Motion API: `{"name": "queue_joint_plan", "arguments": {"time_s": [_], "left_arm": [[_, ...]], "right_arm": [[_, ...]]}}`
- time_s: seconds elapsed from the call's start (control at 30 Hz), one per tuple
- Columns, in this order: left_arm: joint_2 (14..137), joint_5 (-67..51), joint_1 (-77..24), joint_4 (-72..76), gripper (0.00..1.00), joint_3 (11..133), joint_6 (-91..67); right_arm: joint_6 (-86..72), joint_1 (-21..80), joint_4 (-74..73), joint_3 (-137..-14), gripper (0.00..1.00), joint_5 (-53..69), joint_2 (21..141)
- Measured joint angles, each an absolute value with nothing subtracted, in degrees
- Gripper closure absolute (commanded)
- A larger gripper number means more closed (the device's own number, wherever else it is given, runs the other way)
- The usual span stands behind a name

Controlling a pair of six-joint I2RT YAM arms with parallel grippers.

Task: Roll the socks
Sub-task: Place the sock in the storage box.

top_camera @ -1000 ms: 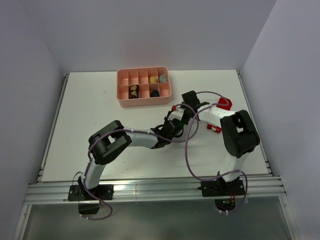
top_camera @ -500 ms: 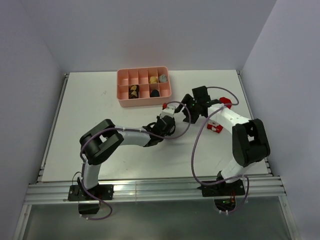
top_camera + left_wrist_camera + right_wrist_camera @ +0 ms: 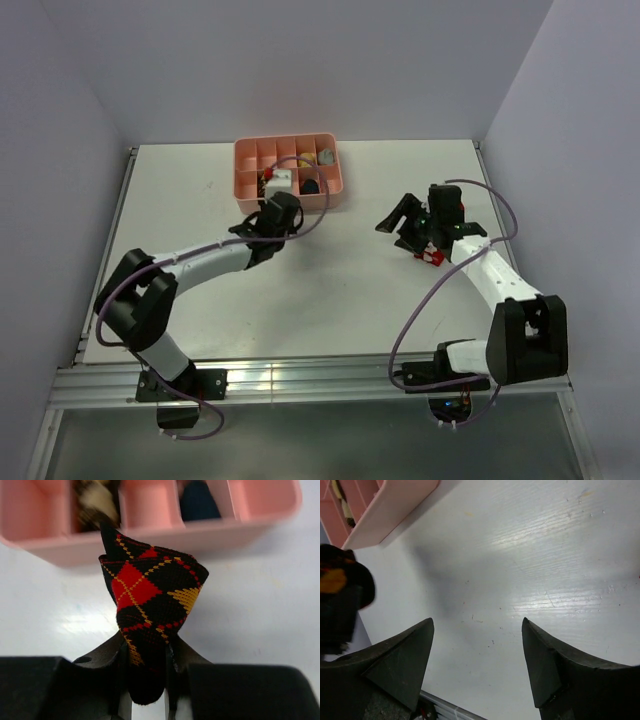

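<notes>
My left gripper (image 3: 147,655) is shut on a rolled black sock with red-orange argyle diamonds (image 3: 152,590). It holds the sock upright just in front of the pink tray's front wall (image 3: 165,535). From above, the left gripper (image 3: 268,190) sits at the tray's near edge. My right gripper (image 3: 400,222) stands open and holds nothing, and its wrist view shows only bare white table between its jaws (image 3: 477,622). A red sock with white trim (image 3: 432,257) lies under the right arm, mostly hidden. More rolled socks sit in the tray.
The pink compartment tray (image 3: 240,175) stands at the back centre. It holds a tan and black roll (image 3: 95,500), a dark roll (image 3: 200,505) and a grey roll (image 3: 325,157). Purple cables loop off both arms. White walls close in the table.
The left arm swung left, carrying the argyle sock from the table's middle to the tray's front. The right gripper let go, opened wide and drew back to the right.
</notes>
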State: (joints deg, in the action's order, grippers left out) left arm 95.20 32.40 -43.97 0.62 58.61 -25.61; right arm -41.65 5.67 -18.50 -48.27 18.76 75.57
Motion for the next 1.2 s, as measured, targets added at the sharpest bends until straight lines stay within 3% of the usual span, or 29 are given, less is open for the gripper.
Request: {"name": "queue_joint_plan", "arguments": {"time_s": [0.3, 0.6, 1.2], "left_arm": [[93.6, 32.9, -30.1, 1.3, 1.00, 67.7, -19.2], [105.9, 30.4, -21.3, 3.6, 1.00, 76.4, -14.7], [111.0, 22.4, -19.7, 2.5, 1.00, 77.3, -15.2]], "right_arm": [[-37.9, 5.7, -14.2, -44.3, 0.23, 24.3, 71.0], [-36.4, 5.7, -11.4, -42.7, 0.24, 28.4, 70.7], [-36.5, 4.6, -9.5, -42.5, 0.25, 33.1, 73.4]]}}
